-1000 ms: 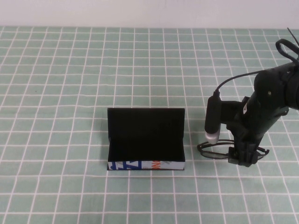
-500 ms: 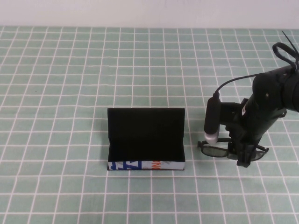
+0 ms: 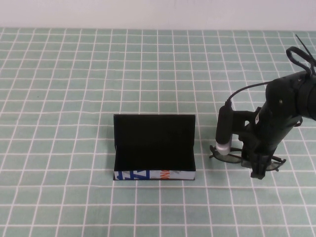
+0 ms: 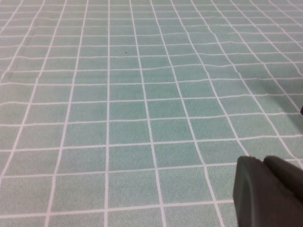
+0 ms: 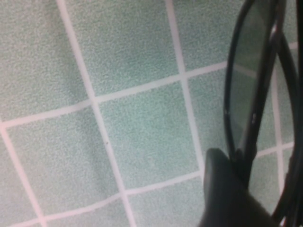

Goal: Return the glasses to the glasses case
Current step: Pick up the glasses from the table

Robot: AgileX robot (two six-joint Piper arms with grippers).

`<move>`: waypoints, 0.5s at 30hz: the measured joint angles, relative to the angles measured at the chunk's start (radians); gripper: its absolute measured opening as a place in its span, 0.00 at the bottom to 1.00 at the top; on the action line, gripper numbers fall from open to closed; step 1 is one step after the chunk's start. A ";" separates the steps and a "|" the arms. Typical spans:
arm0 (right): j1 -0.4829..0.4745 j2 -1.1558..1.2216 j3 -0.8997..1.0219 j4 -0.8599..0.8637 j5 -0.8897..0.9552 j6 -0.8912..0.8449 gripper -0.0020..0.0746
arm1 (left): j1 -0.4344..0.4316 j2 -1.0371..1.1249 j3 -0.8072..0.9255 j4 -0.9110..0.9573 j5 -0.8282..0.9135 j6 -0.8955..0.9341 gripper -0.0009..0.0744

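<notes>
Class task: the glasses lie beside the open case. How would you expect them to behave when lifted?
The glasses, at the right end effector, have thin wire-like frames, so they are probably light and may flex or twist if pinched at one spot. Their smooth lenses look slippery and scratch-prone. The glasses case stands open left of them. The left end effector is parked elsewhere.

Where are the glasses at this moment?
In the high view, the glasses are on the table's right side, just right of the open glasses case, under the right gripper, which is shut on them.
</notes>
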 joint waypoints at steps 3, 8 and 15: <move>0.000 0.000 0.000 0.002 0.000 0.000 0.36 | 0.000 0.000 0.000 0.000 0.000 0.000 0.01; 0.000 -0.027 0.000 0.002 0.002 0.000 0.36 | 0.000 0.000 0.000 0.000 0.000 0.000 0.01; 0.000 -0.097 0.000 0.063 0.008 0.002 0.36 | 0.000 0.000 0.000 0.000 0.000 0.000 0.01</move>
